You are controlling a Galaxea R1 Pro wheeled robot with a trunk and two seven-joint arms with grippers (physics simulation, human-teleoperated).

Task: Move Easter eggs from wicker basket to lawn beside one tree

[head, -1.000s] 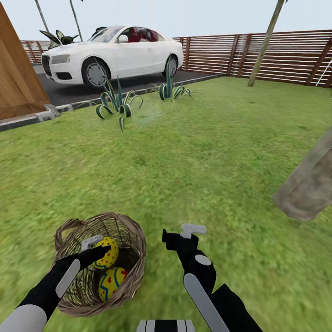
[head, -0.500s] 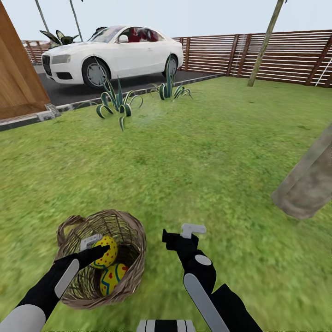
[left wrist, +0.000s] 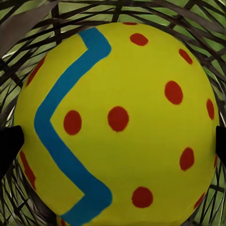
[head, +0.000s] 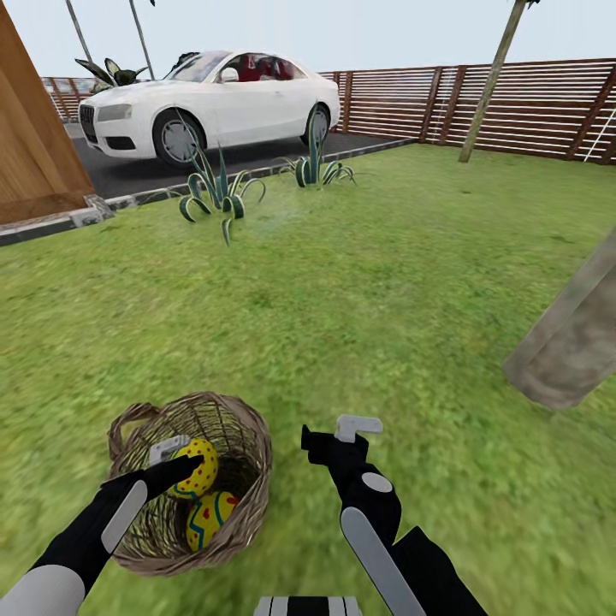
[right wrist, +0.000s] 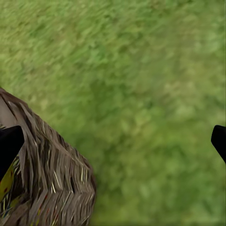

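Observation:
The wicker basket (head: 248,479) sits on the lawn (head: 359,291) at the lower left of the head view. Two yellow Easter eggs with blue zigzags and red dots lie inside it. My left gripper (head: 192,455) reaches into the basket and stands open, its fingertips (left wrist: 9,147) on either side of the upper egg (head: 198,469) (left wrist: 117,117). The second egg (head: 210,520) lies just below it. My right gripper (head: 342,430) hovers open and empty over the grass, right of the basket (right wrist: 47,179). A thick grey-brown tree trunk (head: 569,342) leans in at the right edge.
Two spiky agave plants (head: 214,192) grow near the kerb. Behind them a white car (head: 214,98) is parked on dark asphalt. A brown slat fence (head: 530,107) bounds the far side, with a thin trunk (head: 492,81) before it. A wooden wall (head: 34,145) rises at the left.
The basket has shifted slightly on the grass and the lower egg has rolled a little with it. Both arms hold their places; the view has drifted a touch.

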